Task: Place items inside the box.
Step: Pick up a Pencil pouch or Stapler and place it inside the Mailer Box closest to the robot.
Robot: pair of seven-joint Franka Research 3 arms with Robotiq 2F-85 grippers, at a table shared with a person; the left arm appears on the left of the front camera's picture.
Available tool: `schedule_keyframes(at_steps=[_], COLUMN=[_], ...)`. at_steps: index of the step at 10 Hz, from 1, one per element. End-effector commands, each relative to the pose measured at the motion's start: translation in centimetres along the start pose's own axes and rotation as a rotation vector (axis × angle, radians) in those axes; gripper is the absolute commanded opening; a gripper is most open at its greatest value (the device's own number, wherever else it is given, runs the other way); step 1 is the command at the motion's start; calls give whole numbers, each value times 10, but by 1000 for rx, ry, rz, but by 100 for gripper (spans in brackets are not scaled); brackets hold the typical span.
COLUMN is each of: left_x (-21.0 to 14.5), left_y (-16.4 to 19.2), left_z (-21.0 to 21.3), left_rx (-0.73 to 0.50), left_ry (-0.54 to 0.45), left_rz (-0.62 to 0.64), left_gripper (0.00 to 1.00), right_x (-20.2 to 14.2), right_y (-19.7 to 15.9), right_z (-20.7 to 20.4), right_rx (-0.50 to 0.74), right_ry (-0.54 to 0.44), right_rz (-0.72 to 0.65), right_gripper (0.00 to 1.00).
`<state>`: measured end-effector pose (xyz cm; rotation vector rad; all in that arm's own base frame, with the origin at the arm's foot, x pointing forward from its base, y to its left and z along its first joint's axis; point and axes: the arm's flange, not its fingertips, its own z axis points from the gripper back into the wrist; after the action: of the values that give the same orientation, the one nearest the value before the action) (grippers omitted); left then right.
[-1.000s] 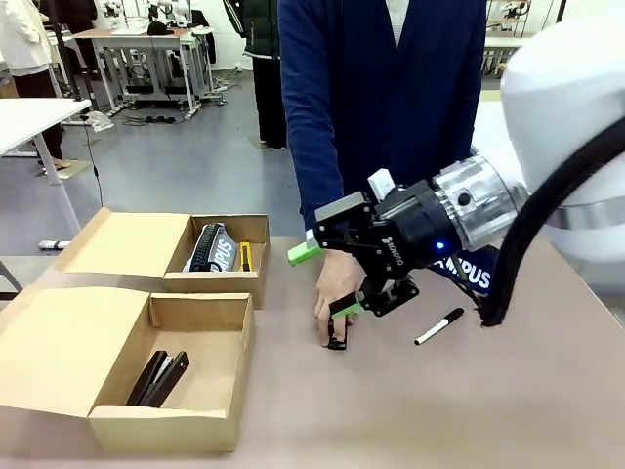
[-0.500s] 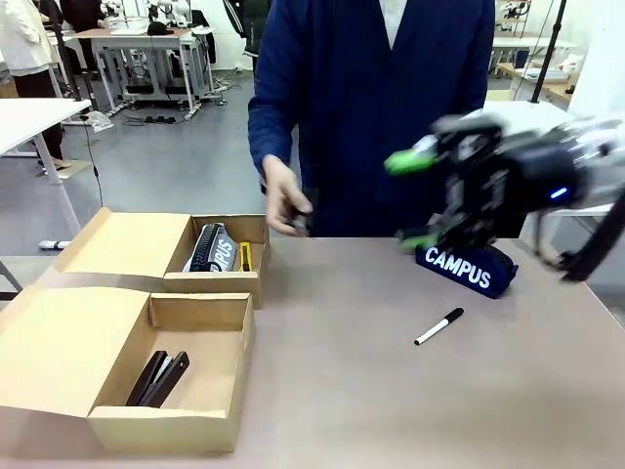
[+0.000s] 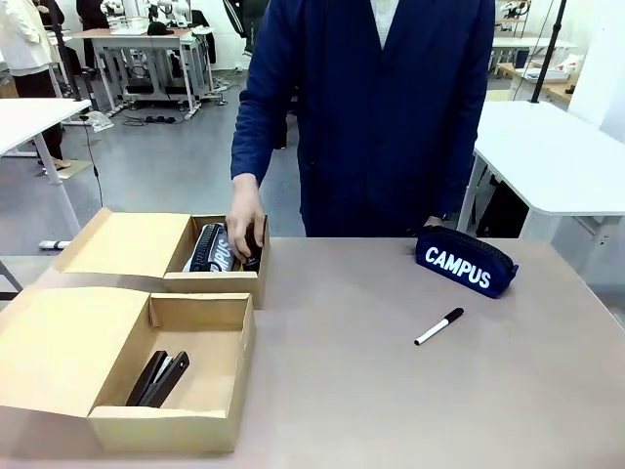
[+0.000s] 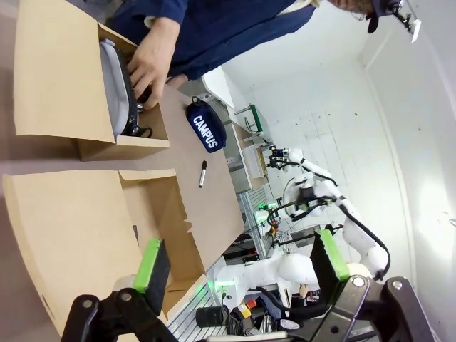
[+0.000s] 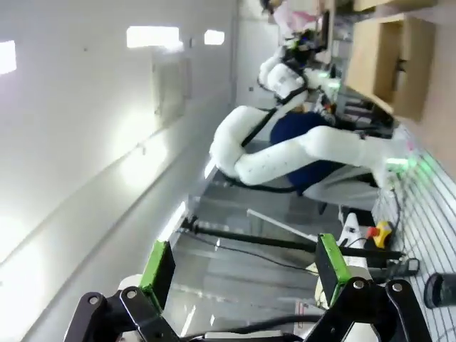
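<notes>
Left gripper: jaws spread wide, green pads well apart, nothing between them. Right gripper: equally wide and empty, with a white wall beyond it. Table: cut off at the picture's lower edge. Near box, flap open, contains a black stapler lying flat. Far box, flap open, contains a grey zip pouch. The person's hand reaches in beside the pouch and covers a small dark item that cannot be identified. Navy pencil case, lettered "CAMPUS", lies on the table outside both boxes, with the marker near it.
</notes>
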<state>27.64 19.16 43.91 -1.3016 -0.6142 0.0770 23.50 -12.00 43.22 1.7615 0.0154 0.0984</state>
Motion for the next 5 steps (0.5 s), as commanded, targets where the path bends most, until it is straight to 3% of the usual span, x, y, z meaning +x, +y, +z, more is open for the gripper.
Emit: schedule_keyframes(at_steps=[1,2,3,4,5], left_x=[0,0,0,0,0], left_y=[-1,-1,-1,-1,-1], left_z=[-1,-1,-1,-1,-1], left_rx=[-20,-20,-20,-20,-20], left_ry=[-13,-13,-13,-13,-13], left_rz=[-21,-21,-21,-21,-21], left_gripper=[100,100,100,100,100], right_x=[-31,-33,-21,-20,-20], right_y=[-48,-54,-61,-35,-35], right_z=[5,5,-6,48,48], right_rx=[-57,-72,-117,-58,-58], right_ry=[-154,-256,-438,-166,-166], right_rz=[-2,-11,-85,-30,-30], right_gripper=[100,100,100,100,100])
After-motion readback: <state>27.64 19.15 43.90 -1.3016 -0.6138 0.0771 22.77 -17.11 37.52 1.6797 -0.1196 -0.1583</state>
